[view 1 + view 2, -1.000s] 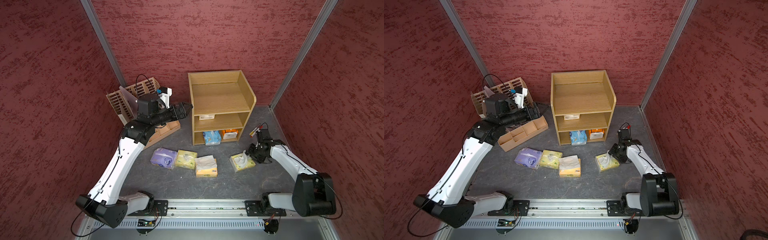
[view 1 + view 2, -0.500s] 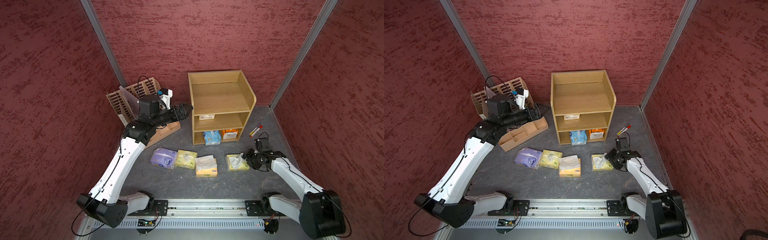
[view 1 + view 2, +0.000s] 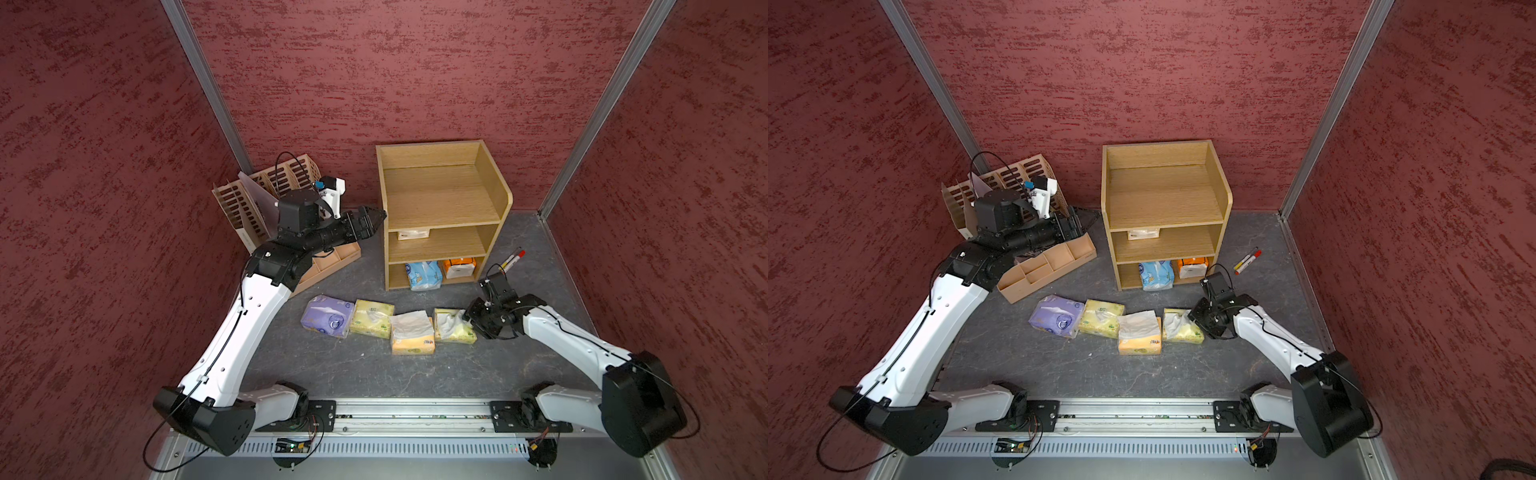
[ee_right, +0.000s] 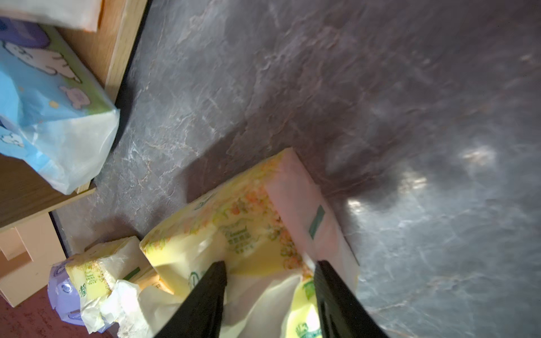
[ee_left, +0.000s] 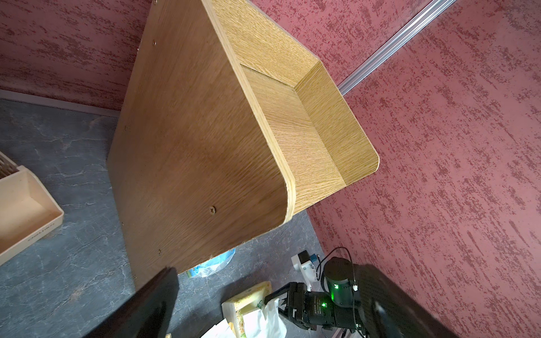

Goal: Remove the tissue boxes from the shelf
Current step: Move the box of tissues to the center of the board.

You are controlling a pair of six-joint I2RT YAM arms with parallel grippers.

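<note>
The oak shelf (image 3: 440, 195) stands at the back. Its lowest tier holds a blue tissue box (image 3: 424, 275) and an orange one (image 3: 458, 267); a cream one (image 3: 412, 234) lies on the middle tier. On the floor in front lie a purple pack (image 3: 327, 314), a yellow-green pack (image 3: 371, 318) and an orange-yellow pack (image 3: 412, 334) in a row. My right gripper (image 3: 467, 320) (image 4: 269, 267) is shut on a second yellow-green pack (image 3: 451, 328) at the row's right end. My left gripper (image 3: 376, 216) hovers open beside the shelf's left panel (image 5: 190, 146).
A beige slotted file organizer (image 3: 266, 195) and a tan compartment tray (image 3: 332, 262) sit left of the shelf, under my left arm. Two markers (image 3: 513, 257) lie on the floor right of the shelf. Red walls close in on three sides.
My right gripper has slid the yellow-green pack leftward against the orange-yellow pack. My left gripper has stayed beside the shelf's left side.
</note>
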